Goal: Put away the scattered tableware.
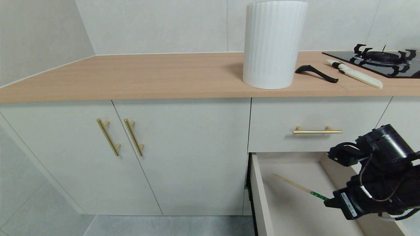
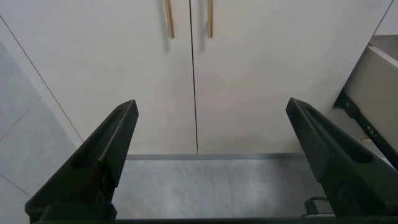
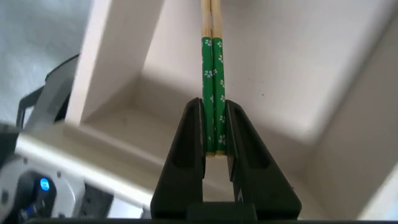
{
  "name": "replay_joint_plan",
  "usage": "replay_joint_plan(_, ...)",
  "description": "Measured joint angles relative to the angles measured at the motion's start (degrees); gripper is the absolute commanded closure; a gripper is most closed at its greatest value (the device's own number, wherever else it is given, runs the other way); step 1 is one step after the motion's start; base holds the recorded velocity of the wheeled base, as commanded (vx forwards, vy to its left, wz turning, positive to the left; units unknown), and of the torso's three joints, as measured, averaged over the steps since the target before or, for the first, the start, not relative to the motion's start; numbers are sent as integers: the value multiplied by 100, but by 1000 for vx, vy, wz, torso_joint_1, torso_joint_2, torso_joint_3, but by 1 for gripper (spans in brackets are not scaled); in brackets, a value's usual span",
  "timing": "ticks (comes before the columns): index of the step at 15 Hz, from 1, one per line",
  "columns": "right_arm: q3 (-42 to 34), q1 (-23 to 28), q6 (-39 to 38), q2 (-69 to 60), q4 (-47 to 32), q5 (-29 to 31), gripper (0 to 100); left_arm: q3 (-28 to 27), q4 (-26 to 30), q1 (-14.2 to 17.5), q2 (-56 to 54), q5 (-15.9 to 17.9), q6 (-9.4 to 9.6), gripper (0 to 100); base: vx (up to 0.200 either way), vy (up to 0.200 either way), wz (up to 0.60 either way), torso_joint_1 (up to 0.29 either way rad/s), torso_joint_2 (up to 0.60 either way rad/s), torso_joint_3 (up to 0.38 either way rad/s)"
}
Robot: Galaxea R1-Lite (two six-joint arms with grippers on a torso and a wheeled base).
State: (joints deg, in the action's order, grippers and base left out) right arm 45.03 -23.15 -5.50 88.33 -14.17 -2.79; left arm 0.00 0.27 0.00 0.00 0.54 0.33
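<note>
My right gripper [image 1: 329, 200] [image 3: 214, 124] hangs inside the open lower drawer [image 1: 262, 196], shut on a pair of wooden chopsticks [image 1: 298, 187] [image 3: 210, 68] by their green patterned ends. The chopsticks point toward the drawer's back left. On the wooden counter [image 1: 147, 75] lie a black spoon [image 1: 315, 73] and a white knife [image 1: 356, 73], to the right of a tall white ribbed canister [image 1: 273, 44]. My left gripper [image 2: 211, 162] is open with nothing between its fingers, low in front of the cabinet doors [image 2: 193, 68], above the grey floor.
A closed drawer with a gold handle [image 1: 317, 131] sits above the open one. Two cabinet doors with gold handles [image 1: 119, 136] are on the left. A black gas hob [image 1: 384, 59] occupies the counter's far right. The open drawer's side [image 2: 373, 93] stands near my left gripper.
</note>
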Motion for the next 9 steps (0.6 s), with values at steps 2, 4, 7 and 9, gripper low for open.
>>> replay_joint_plan(2,9,-55,-350,441,475,6,100,0,-2,0,0,-2,0,0,0,0,0,0,0,0)
replay_joint_plan(4,4,-72,-624,930,935,33,100,0,-2,0,0,0,0,0,0,0,0,0,0,0)
replay_joint_plan(7,-28,-74,-890,1732,1556,110,100,0,0,0,0,0,2,0,0,0,0,0,0,0)
replay_joint_plan(9,-41,-74,-944,2139,1742,146,100,0,-2,0,0,0,0,0,0,0,0,0,0,0)
